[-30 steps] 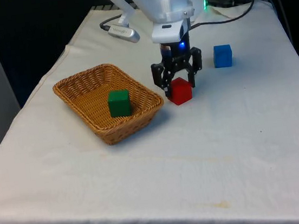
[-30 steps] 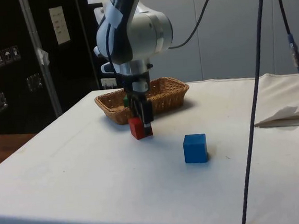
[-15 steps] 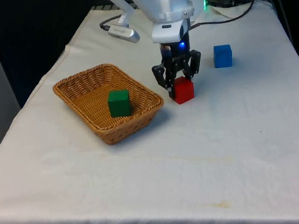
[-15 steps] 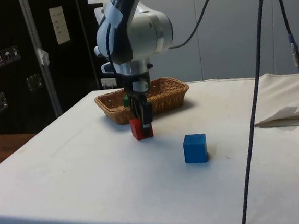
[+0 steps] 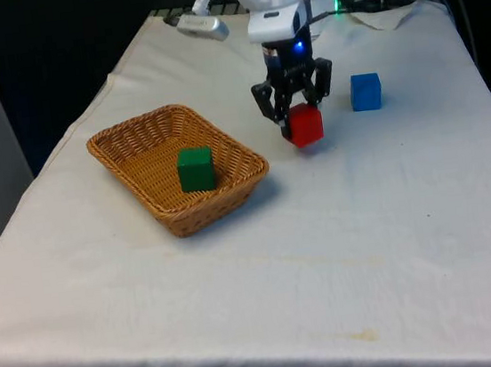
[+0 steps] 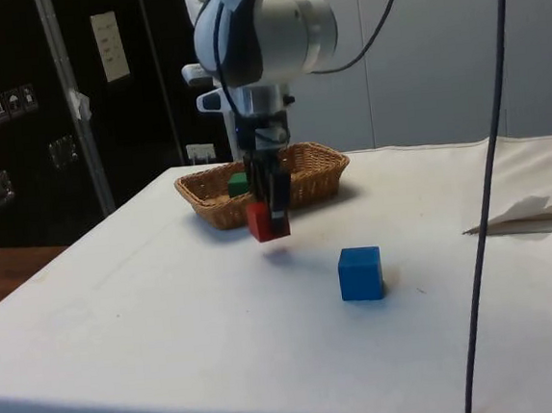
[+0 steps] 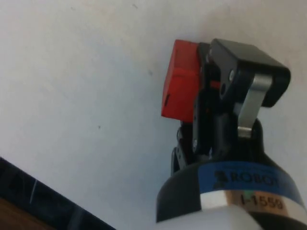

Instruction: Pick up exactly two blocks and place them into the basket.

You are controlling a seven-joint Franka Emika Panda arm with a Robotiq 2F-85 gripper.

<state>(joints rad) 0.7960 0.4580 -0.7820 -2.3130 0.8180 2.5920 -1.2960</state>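
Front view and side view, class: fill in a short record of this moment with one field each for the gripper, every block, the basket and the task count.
gripper: gripper shut on the red block, above the cloth
red block: red block lifted clear of the table, its shadow beneath it in the side view
green block: green block lying inside the basket
blue block: blue block on the table, toward the front view's right of the gripper, apart from it
basket: basket wicker, on the front view's left
task count: one block in the basket, a second in the grip

The hand (image 7: 201, 91) covers part of the red block (image 7: 180, 93); the second finger is hidden.
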